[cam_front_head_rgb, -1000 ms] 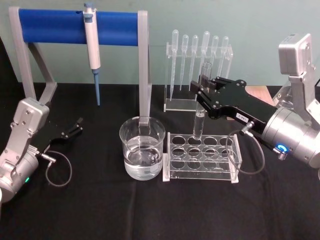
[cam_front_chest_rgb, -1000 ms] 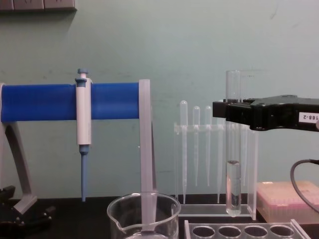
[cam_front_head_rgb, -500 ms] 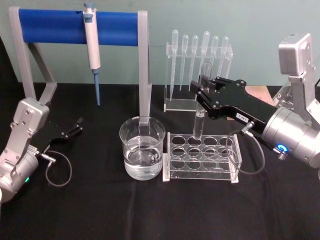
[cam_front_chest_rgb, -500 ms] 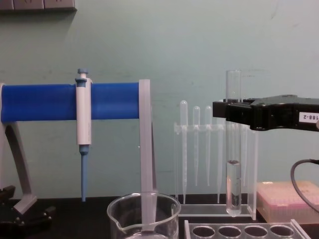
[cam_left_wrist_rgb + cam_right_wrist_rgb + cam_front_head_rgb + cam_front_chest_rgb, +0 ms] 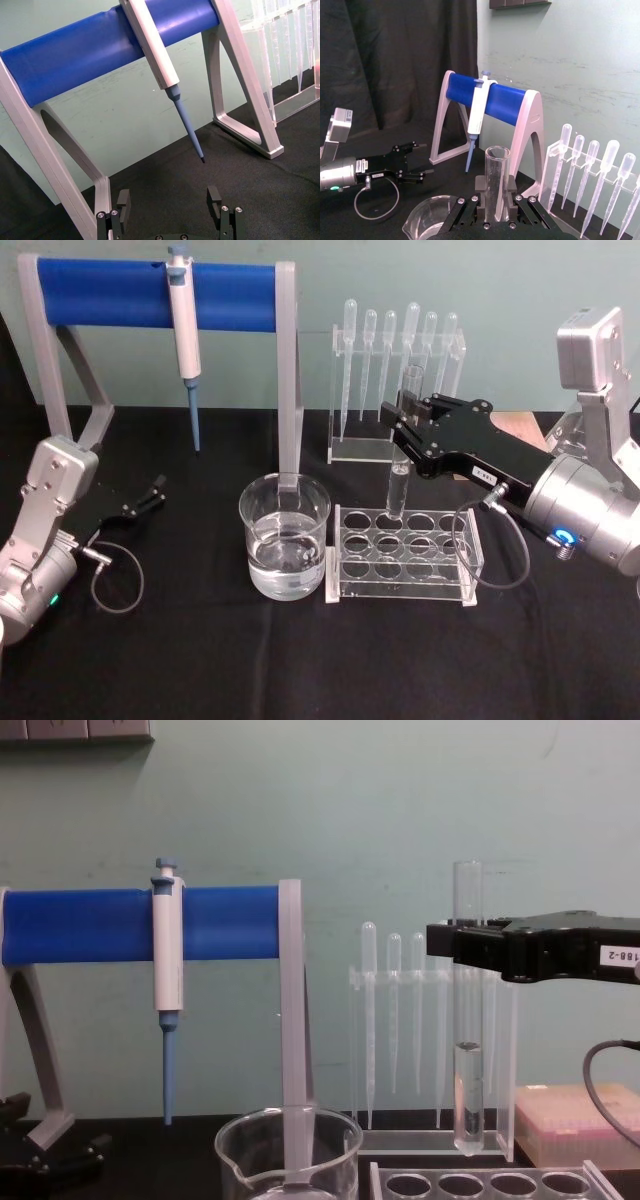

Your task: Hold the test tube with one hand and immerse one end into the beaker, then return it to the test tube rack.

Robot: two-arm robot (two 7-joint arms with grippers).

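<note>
The test tube [image 5: 397, 490] is showing as a slim, smooth cylinder of clear glass with a rounded bottom and a plain open rim. It is standing upright right of centre in the head view and carrying clear liquid in its lower part. The right gripper [image 5: 405, 422], matte black and angular on a brushed silver wrist, is reaching in from the right edge with its arm lying roughly level. Its fingers are pinching the tube just below the rim. In the chest view the tube's bottom [image 5: 467, 1120] is hanging just above the clear plastic rack [image 5: 490, 1183] with its round holes.

The beaker [image 5: 262, 540], wide and glassy, is sitting just left of the rack at centre and holding clear liquid.

The left gripper [image 5: 155, 490] is resting at the left of the black cloth [image 5: 300, 660], its fingers [image 5: 214, 197] spread apart and holding nothing.
</note>
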